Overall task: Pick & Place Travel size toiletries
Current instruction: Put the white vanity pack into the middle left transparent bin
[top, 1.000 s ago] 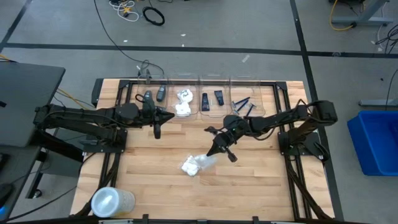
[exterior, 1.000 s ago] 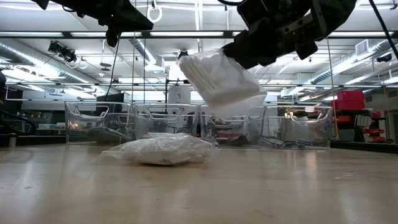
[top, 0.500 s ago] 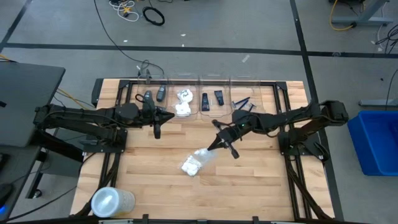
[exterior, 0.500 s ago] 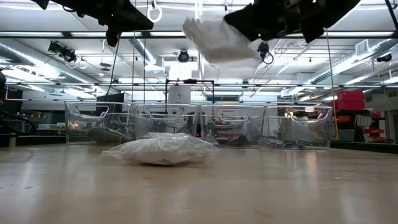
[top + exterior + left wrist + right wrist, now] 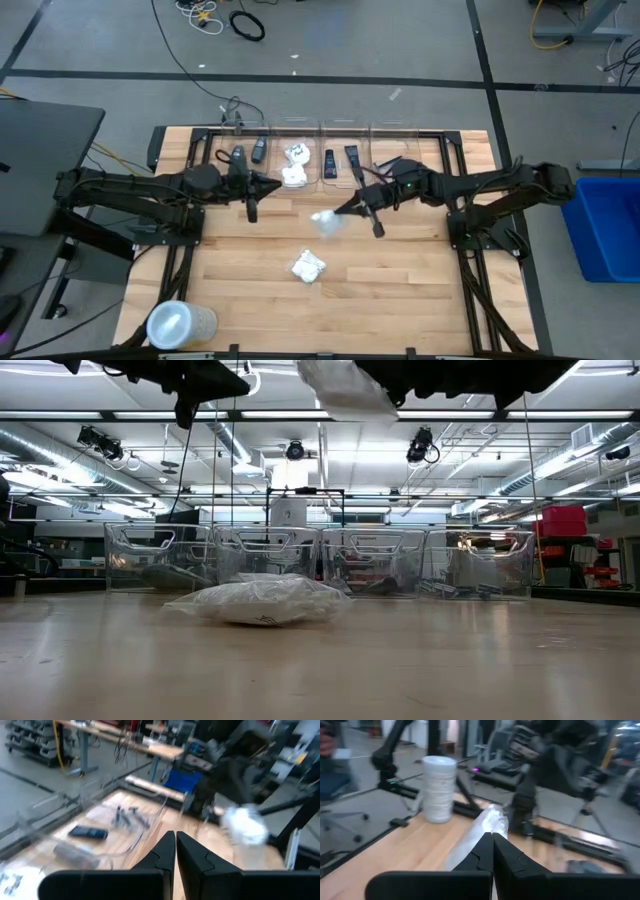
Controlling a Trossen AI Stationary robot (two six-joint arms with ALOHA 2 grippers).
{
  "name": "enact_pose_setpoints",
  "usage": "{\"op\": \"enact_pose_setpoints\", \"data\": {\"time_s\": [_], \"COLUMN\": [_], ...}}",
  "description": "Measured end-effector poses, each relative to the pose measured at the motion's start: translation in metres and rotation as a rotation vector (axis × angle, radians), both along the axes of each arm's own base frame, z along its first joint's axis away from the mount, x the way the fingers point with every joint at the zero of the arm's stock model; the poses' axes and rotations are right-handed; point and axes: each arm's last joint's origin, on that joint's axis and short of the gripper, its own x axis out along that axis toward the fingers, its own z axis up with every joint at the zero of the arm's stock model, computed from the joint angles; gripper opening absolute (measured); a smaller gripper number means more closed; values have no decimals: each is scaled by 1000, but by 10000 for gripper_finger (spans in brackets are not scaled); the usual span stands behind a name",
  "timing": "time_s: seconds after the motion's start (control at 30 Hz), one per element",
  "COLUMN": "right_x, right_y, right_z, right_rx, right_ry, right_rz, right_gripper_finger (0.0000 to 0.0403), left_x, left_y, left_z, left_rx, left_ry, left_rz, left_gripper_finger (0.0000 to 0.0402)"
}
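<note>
- Right tool (image 5: 343,210) grasps a white crinkly packet (image 5: 324,220) above the bench (image 5: 420,270).
- Left tool (image 5: 252,211) hangs clenched, empty, at nine o'clock.
- Another packet (image 5: 308,266) lies at six o'clock.

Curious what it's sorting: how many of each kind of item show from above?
White packets: 4, one in the right hand
Dark grey cases: 2
Black tubes: 2
Blue razors: 1 in sight, right arm covers that bin
Total: 9
</note>
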Motion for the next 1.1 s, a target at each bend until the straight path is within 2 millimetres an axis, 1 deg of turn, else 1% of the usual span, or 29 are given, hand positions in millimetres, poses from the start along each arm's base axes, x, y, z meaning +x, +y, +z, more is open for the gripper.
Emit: {"op": "enact_pose_setpoints", "data": {"time_s": [0.17,0.33,0.47,0.57,0.7,0.8,1.0,1.1], "right_x": [-1,-1,-1,-2,-2,-2,-2,-2], "right_y": [-10,-19,-25,-28,-31,-33,-33,-33], "right_z": [5,7,9,11,12,13,15,15], "right_rx": [-8,-18,-22,-24,-28,-31,-32,-32], "right_ry": [-44,-63,-88,-107,-119,-126,-141,-150], "right_rz": [-64,-163,-208,-222,-272,-313,-322,-322], "right_gripper_finger": [0,0,0,0,0,0,0,0], "left_x": [1,1,4,9,20,29,44,50], "left_y": [0,0,0,0,0,0,0,-1], "left_z": [7,11,8,4,-6,-12,-16,-18], "left_rx": [2,-3,-33,-79,-128,-147,-148,-176], "left_ry": [-75,-114,-108,-103,-63,-60,-103,-134], "left_rz": [-15,-14,-11,1,10,15,11,-5], "left_gripper_finger": [25,25,29,42,74,109,186,223]}}
